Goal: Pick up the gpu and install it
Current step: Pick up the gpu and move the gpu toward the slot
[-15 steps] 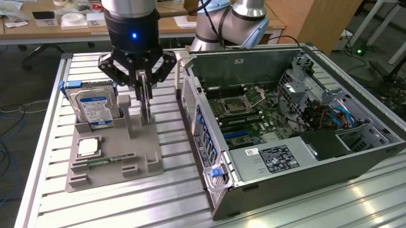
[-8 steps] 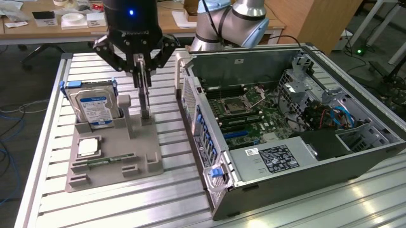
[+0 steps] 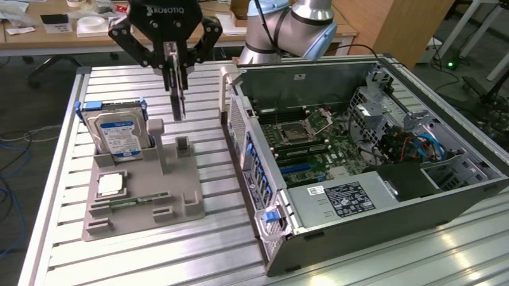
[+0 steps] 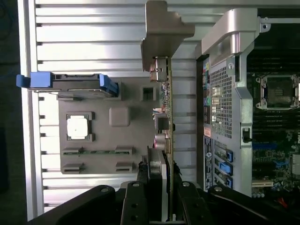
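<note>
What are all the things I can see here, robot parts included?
gpu: one, green card with metal bracket, hanging edge-on above the holder.
hard drive: one, silver with blue label, standing in the holder.
processor chip: one, silver, lying in the holder.
memory stick: one, green, lying in the holder.
holder: one, grey, exterior view's left.
computer case: one, dark grey, open, exterior view's right.
table: one, silver, slatted.
robot arm: one, silver-grey, behind the case.
jaws: one pair, black, closed on the gpu.
</note>
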`<state>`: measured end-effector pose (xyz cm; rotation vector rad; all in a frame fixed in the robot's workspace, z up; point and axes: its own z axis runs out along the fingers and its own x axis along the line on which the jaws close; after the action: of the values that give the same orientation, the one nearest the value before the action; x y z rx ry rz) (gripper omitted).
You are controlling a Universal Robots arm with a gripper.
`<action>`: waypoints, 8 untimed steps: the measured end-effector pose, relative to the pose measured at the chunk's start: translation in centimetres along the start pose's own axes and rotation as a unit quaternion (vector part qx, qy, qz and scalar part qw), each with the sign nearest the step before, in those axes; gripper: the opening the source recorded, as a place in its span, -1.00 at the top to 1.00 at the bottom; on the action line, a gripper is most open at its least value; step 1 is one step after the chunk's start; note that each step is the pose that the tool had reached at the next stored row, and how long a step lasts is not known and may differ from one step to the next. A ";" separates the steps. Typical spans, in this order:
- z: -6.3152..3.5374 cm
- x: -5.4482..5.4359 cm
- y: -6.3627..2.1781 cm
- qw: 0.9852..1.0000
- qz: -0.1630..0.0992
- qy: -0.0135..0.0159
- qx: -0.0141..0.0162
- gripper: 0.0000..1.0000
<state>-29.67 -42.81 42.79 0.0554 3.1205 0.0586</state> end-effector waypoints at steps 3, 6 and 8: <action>-0.25 0.0 0.01 1.000 0.000 0.000 0.000 0.44; -0.27 -0.2 0.02 1.000 0.000 0.000 0.000 0.44; -0.25 -1.0 0.05 1.000 0.000 0.000 0.000 0.44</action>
<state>-28.67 -42.81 43.06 0.0552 3.1209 0.0587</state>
